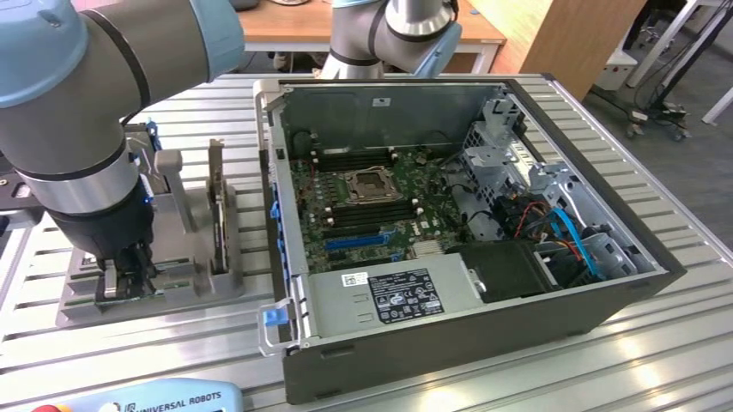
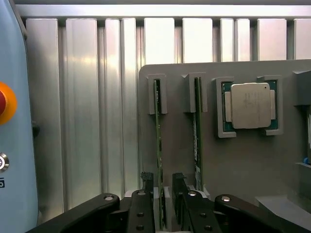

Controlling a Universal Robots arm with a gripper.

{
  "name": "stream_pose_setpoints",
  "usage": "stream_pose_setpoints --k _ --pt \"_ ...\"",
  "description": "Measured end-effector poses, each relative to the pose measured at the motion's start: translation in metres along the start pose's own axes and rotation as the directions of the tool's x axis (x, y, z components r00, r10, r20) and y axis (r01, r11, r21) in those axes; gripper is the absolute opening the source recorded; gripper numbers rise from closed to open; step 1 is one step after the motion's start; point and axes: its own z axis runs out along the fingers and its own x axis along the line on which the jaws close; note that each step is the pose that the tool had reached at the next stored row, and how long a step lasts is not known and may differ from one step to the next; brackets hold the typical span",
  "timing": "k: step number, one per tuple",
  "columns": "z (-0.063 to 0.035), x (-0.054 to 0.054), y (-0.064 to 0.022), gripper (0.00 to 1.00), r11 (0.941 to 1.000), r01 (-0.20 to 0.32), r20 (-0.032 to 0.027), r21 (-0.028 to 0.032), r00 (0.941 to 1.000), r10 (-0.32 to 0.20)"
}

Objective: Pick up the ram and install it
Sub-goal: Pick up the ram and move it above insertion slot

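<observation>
Two green ram sticks stand on edge in slots of a grey holder (image 2: 233, 160). My gripper (image 2: 163, 183) is open and straddles the middle of one ram stick (image 2: 158, 131), with a black finger (image 2: 147, 180) on each side and a small gap showing. The other ram stick (image 2: 197, 131) stands parallel beside it, outside the fingers. In the exterior view the gripper (image 1: 124, 279) is lowered onto the holder (image 1: 172, 287) at the exterior view's left, beside the open computer case (image 1: 458, 215). The motherboard's memory slots (image 1: 360, 215) lie beside the processor socket (image 1: 372, 184).
A square silver processor (image 2: 250, 105) sits in its own pocket of the holder. A dark expansion card (image 1: 215, 206) stands upright in the holder near the gripper. A blue teach pendant (image 1: 149, 399) lies on the ribbed metal table (image 1: 641, 343), its red button (image 2: 5, 103) close by.
</observation>
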Motion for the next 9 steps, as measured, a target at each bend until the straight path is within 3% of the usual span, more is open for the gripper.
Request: stream_pose_setpoints --k 9 --pt "0.0055 0.0001 -0.0003 0.30 1.0000 0.000 0.0003 0.0003 1.0000 0.000"
